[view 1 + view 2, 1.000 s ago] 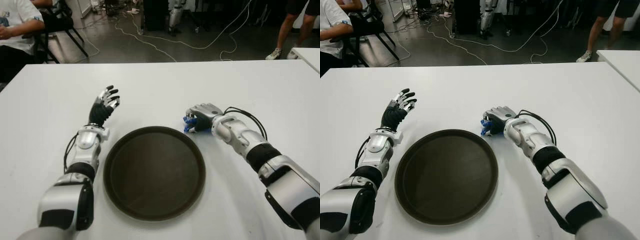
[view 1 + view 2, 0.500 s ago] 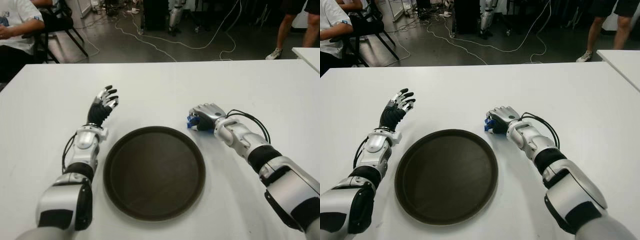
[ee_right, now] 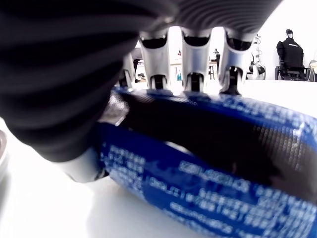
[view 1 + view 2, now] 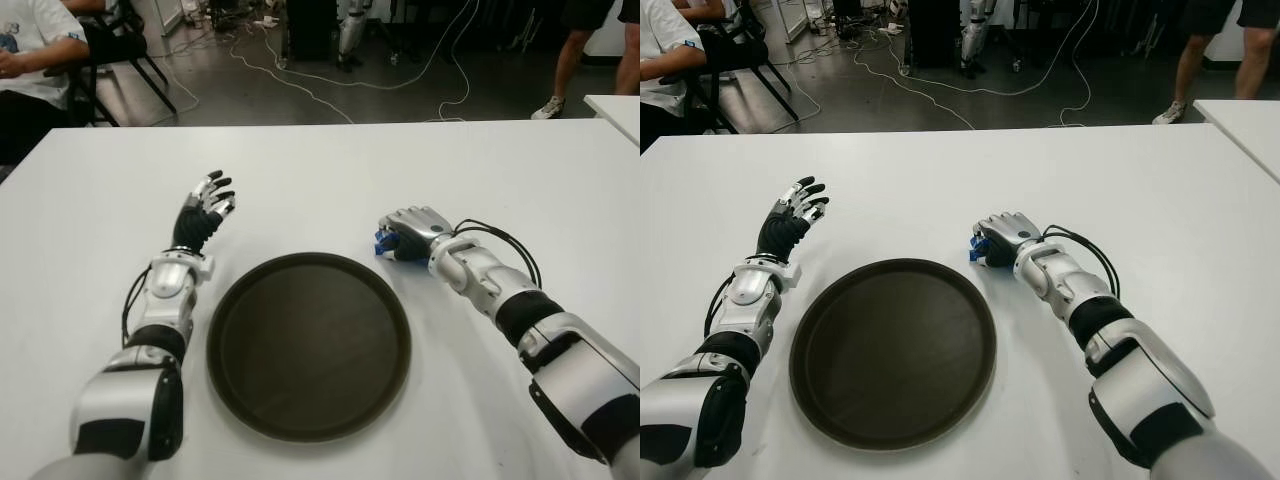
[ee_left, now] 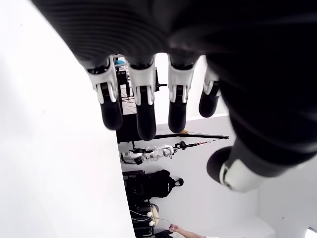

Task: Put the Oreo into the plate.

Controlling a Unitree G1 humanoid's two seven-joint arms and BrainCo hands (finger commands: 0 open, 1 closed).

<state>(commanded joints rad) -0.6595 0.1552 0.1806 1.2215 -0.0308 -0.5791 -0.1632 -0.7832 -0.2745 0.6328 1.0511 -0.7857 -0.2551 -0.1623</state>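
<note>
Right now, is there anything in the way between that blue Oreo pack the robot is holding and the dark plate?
Nothing visible. The right hand is closed on the Oreo pack just beyond the plate rim, with only bare white table between them. The left hand shows open on the plate's other side.

Blue Oreo pack [image 3: 208,183]: print seemingly illegible.

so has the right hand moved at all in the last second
Yes, slightly: the right hand, closed on the Oreo pack, drew away from the plate rim.
</note>
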